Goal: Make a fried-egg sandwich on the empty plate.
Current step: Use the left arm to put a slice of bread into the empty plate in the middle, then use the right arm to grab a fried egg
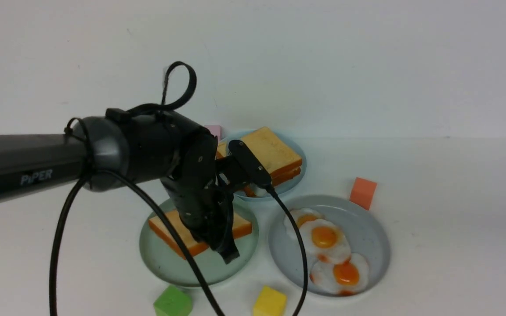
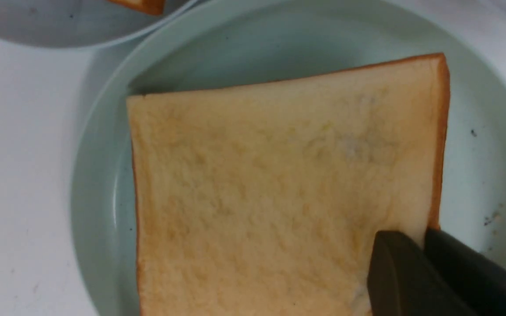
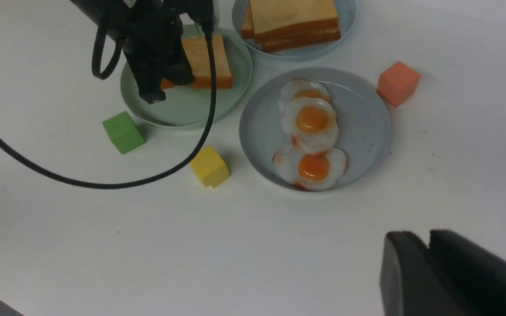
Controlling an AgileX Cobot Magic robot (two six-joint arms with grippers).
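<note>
In your front view, the left arm's black wrist (image 1: 200, 193) covers the middle of the square golden toast slice (image 1: 242, 226) and part of the small pale blue plate (image 1: 292, 182) behind; a pink block (image 1: 214, 130) shows only a corner. The green cube (image 1: 173, 302) and yellow cube (image 1: 269, 303) are cut by the bottom edge. At the left wrist, the toast runs off frame, and the dark fingers (image 2: 393, 272) of the left gripper (image 2: 413, 241) pinch its edge.

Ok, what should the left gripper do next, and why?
Probably open and let go. The left gripper pinches an edge of the toast, and the toast already rests on the green plate. Once it lifts clear, an egg could go on top.
</note>
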